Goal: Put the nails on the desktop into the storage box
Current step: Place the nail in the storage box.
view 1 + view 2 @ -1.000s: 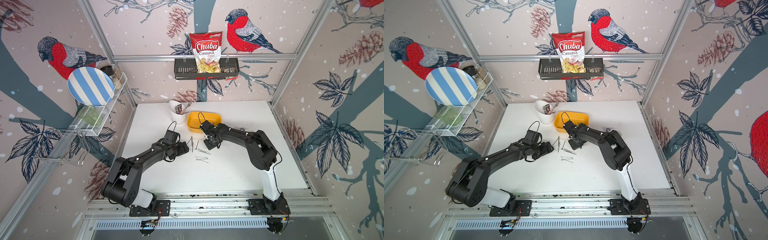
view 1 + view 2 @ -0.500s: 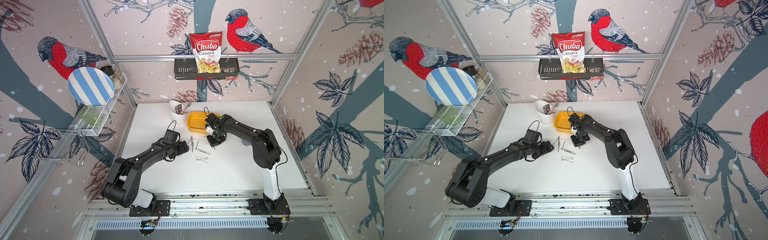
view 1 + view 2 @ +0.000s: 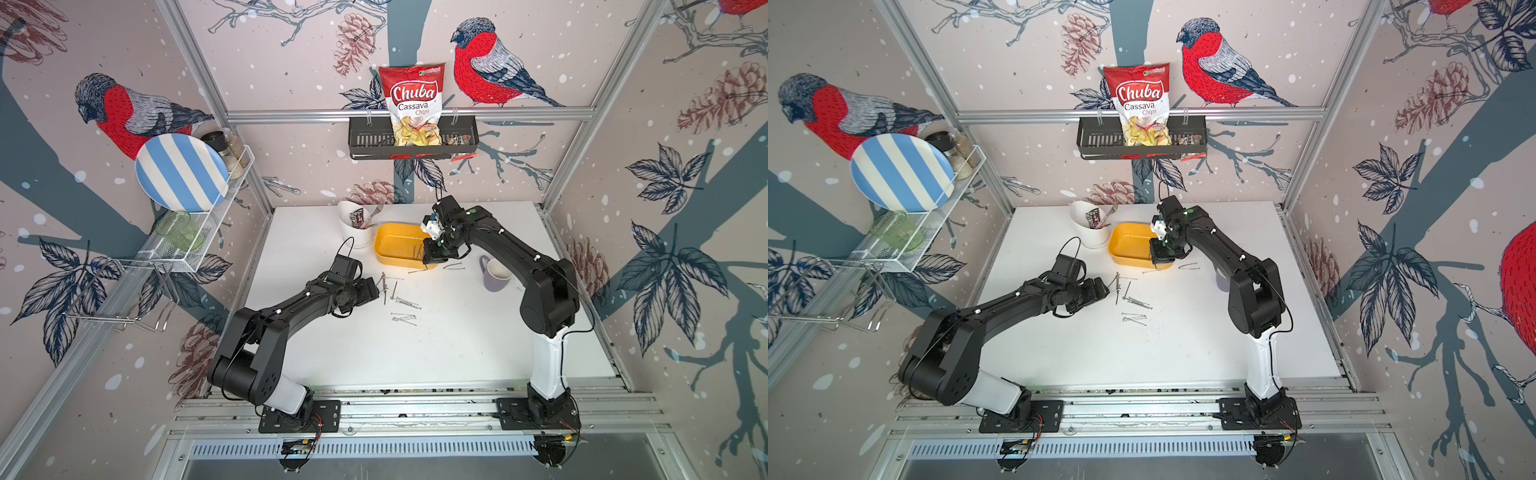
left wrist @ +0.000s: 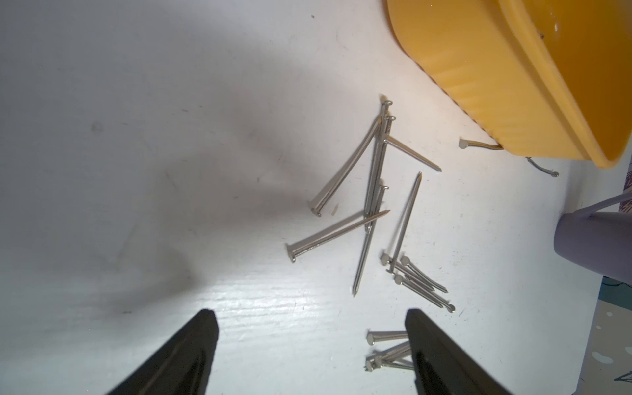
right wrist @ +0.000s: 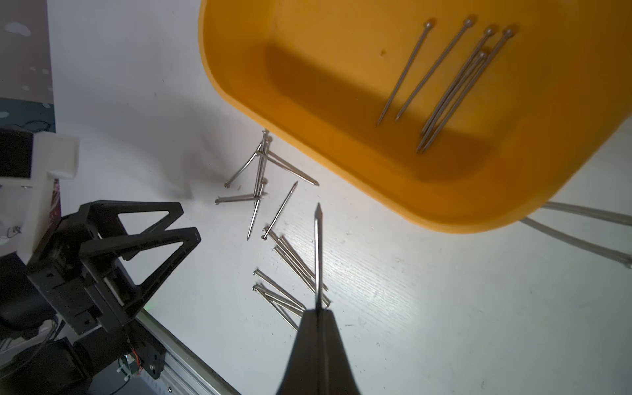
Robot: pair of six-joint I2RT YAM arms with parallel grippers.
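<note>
Several thin silver nails [image 3: 401, 299] [image 3: 1133, 303] lie scattered on the white desktop [image 3: 415, 365] in front of the yellow storage box [image 3: 395, 249] [image 3: 1125, 249]. My right gripper [image 3: 432, 259] [image 5: 318, 309] hangs at the box's near right corner, shut on one nail [image 5: 318, 256] that sticks straight out past its tips. Several nails [image 5: 451, 78] lie inside the box [image 5: 239, 102]. My left gripper [image 3: 376, 291] [image 4: 309, 316] stands open low over the desktop at the left of the nail pile [image 4: 372, 191], nothing between its fingers [image 4: 191, 342].
A white cutlery cup [image 3: 357, 228] stands left of the box and a lavender mug [image 3: 494, 274] to its right. Two more nails [image 3: 455, 266] lie between box and mug. A black wall basket [image 3: 411, 141] with a chips bag hangs behind. A wire rack [image 3: 195, 232] lines the left wall.
My right gripper has risen from the nail pile and moved back to the box's corner, carrying a nail. The left arm has stayed still.
</note>
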